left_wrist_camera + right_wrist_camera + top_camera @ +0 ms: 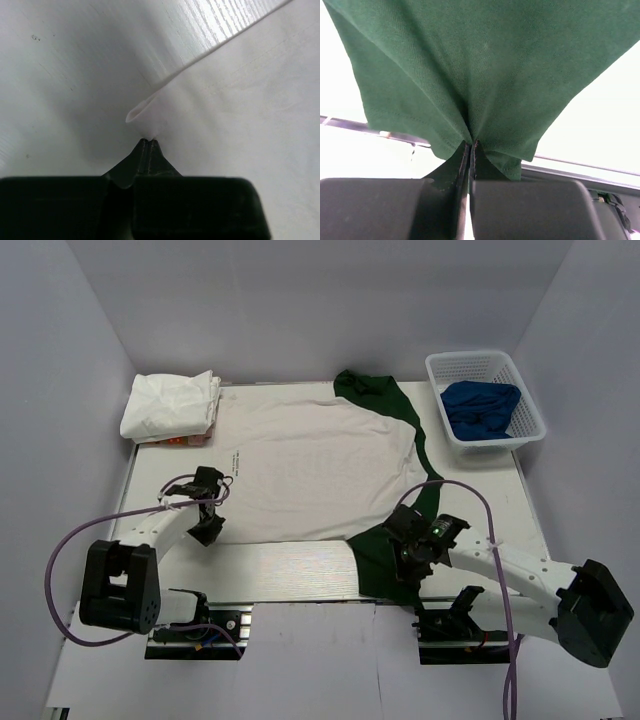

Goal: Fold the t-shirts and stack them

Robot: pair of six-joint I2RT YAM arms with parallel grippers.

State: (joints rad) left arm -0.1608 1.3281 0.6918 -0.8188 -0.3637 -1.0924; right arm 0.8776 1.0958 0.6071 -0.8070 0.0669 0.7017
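Observation:
A white t-shirt with dark green parts [310, 465] lies spread on the table, a green sleeve at its near right and the other green sleeve at the back. My left gripper [208, 530] is shut on the shirt's white near-left corner [145, 112], which curls up at the jaws [149, 142]. My right gripper [408, 558] is shut on the near green sleeve [480, 75], pinched between the fingers [470, 145]. A folded white t-shirt bundle [170, 405] lies at the back left corner.
A white plastic basket [485, 400] holding blue cloth [482, 408] stands at the back right, on the table's corner. An orange object peeks from under the folded bundle [178, 442]. The table's near edge [290, 575] runs between the arms.

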